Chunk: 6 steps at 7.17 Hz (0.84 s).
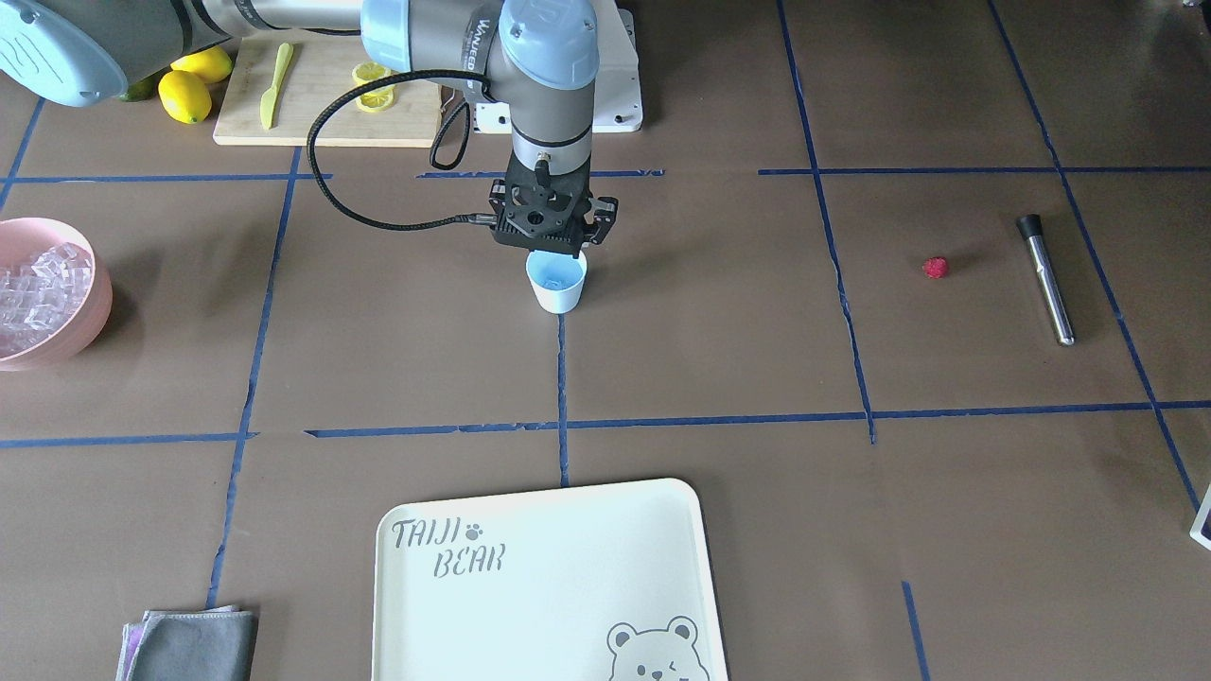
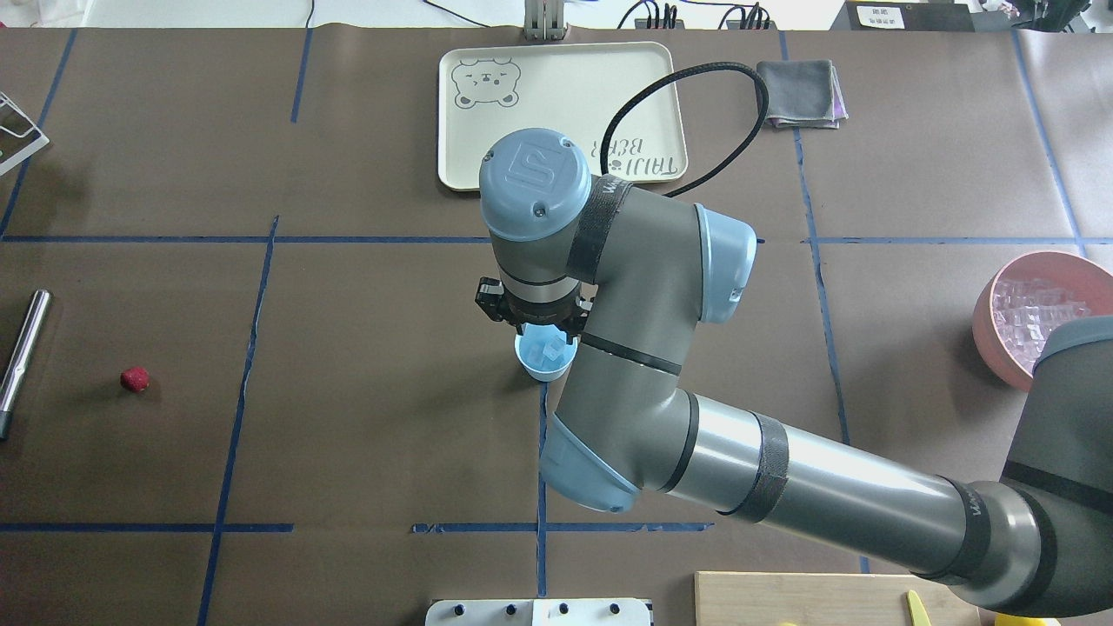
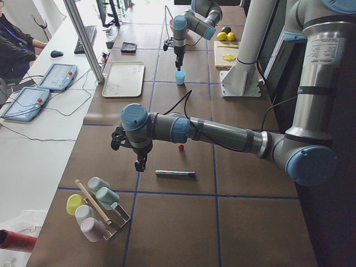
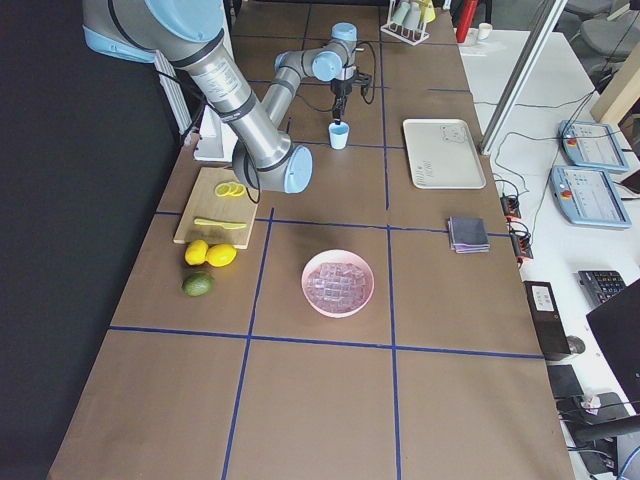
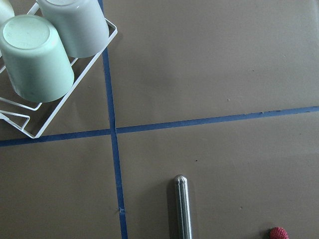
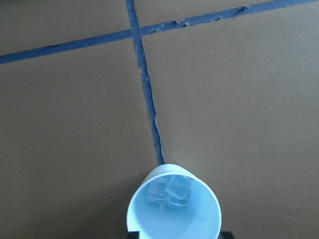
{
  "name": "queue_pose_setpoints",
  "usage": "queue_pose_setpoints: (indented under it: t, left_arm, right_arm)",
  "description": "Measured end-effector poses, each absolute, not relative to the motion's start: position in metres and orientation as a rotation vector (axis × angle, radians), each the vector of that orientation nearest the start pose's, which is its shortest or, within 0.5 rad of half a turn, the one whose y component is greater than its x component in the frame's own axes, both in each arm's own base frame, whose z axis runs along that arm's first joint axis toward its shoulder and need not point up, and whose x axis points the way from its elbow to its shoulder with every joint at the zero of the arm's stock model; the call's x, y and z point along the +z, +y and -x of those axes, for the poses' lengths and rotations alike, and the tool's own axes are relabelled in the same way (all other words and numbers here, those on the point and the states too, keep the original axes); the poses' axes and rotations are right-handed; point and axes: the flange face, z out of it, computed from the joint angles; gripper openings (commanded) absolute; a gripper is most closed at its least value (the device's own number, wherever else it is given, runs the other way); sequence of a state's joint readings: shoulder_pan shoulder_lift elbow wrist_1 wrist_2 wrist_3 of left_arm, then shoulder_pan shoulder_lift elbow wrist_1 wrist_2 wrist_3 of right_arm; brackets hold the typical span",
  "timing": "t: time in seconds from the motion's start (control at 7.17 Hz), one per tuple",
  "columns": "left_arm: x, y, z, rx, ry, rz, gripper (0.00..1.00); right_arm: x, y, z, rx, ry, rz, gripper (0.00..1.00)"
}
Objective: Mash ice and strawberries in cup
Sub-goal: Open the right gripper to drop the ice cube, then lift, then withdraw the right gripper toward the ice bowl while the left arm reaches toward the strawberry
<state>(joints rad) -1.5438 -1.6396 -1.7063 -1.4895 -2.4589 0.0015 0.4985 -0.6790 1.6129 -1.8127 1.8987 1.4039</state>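
Note:
The pale blue cup [image 1: 556, 281] stands upright at the table's middle, with two clear ice cubes [image 6: 169, 193] inside; it also shows in the overhead view [image 2: 546, 355]. My right gripper [image 1: 554, 252] hangs straight over the cup's mouth, open and empty, its fingertips [image 6: 132, 234] just showing at the wrist view's bottom edge. More ice [image 1: 38, 293] fills the pink bowl [image 1: 95, 293]. The red raspberry [image 1: 935, 268] lies on the table beside a metal muddler [image 1: 1048, 279]. My left gripper [image 3: 140, 164] hovers near them; I cannot tell whether it is open or shut.
A cream tray [image 1: 549, 567] lies beyond the cup. A cutting board [image 1: 322, 95] with lemon slices and a knife, and whole lemons [image 1: 184, 95], sit near the robot base. A grey cloth [image 1: 194, 643] lies by the tray. A cup rack [image 5: 45, 55] stands near my left gripper.

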Motion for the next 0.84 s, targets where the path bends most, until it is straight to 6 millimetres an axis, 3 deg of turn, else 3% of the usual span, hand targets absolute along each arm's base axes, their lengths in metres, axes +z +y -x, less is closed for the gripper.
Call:
queue_pose_setpoints:
  t: [0.42,0.56,0.84]
  left_arm:
    - [0.557,-0.522,0.041,0.084,0.889,-0.105,1.0]
    - [0.554,-0.522,0.035,0.093,0.885,-0.106,1.0]
    - [0.532,-0.514,0.001,0.07,0.845,-0.079,1.0]
  right_arm:
    - [0.111,-0.425,0.555,0.206,-0.78,0.056,1.0]
    - [0.105,-0.427,0.537,0.213,-0.804,0.042,1.0]
    - [0.121,-0.449,0.476,0.235,-0.834,0.003,1.0]
